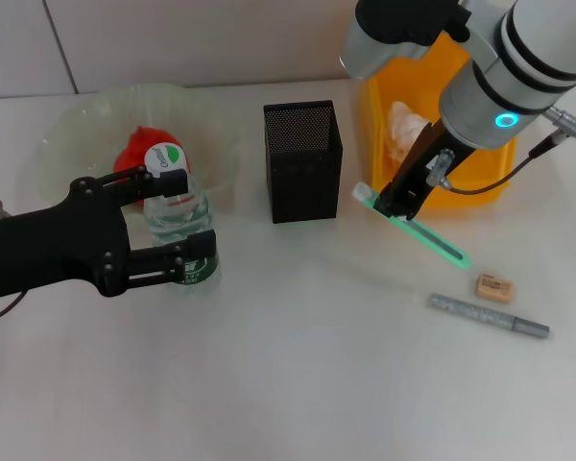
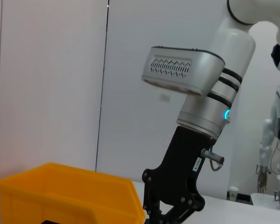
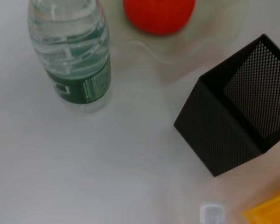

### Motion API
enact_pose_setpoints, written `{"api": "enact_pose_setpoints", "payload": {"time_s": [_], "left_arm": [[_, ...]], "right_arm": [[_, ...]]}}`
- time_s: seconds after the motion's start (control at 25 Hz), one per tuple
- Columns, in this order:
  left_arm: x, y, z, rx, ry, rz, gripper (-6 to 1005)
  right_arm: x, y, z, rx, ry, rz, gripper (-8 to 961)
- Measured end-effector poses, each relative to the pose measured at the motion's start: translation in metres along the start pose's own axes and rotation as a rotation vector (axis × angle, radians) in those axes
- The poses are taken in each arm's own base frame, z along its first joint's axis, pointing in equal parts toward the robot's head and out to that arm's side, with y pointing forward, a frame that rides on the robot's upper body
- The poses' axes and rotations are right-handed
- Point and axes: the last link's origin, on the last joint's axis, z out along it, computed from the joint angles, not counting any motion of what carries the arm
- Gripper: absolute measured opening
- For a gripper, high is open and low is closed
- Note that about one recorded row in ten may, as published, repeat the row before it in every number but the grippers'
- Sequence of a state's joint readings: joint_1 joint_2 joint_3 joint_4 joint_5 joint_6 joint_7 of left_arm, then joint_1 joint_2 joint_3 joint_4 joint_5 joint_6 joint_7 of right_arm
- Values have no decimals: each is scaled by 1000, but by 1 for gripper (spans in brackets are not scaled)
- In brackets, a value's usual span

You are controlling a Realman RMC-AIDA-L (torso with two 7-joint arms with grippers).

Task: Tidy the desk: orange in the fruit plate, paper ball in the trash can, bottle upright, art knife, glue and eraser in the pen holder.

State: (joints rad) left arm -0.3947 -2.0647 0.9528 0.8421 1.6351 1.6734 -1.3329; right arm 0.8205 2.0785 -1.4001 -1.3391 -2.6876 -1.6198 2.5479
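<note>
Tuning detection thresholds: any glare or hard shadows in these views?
Head view: even light, a soft shadow beside the pen holder, no hard shadow under the green stick in the right gripper; the arm's status ring glows. Right wrist view: small highlights on the bottle, which stands clear of the left gripper. Left wrist view: flat light, no glare on the yellow bin.

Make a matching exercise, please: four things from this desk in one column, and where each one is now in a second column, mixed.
Things:
1. orange
2. bottle
3. green art knife
4. eraser

Places:
A. held by the right gripper
B. lying on the table
C. in the fruit plate
D. upright on the table

Pairs: 1-C, 2-D, 3-A, 4-B
</note>
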Motion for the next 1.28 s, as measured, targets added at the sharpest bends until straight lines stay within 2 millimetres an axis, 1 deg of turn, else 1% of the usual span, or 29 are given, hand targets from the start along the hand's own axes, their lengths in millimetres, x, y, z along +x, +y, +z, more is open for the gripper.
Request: {"api": "enact_pose_setpoints", "payload": {"time_s": [0.08, 0.36, 1.0, 1.28], "left_arm": [[0, 0, 0, 0, -1, 0, 806], [0, 0, 0, -1, -1, -1, 806], [0, 0, 1, -3, -2, -2, 806], [0, 0, 1, -3, -1, -1, 806]], "right_arm": [[-2, -1, -7, 18, -29, -3, 89], [-6, -2, -20, 44, -75, -1, 89], [-11, -7, -40, 91, -146, 2, 90], [-16, -12, -50, 126, -201, 11, 90]]}}
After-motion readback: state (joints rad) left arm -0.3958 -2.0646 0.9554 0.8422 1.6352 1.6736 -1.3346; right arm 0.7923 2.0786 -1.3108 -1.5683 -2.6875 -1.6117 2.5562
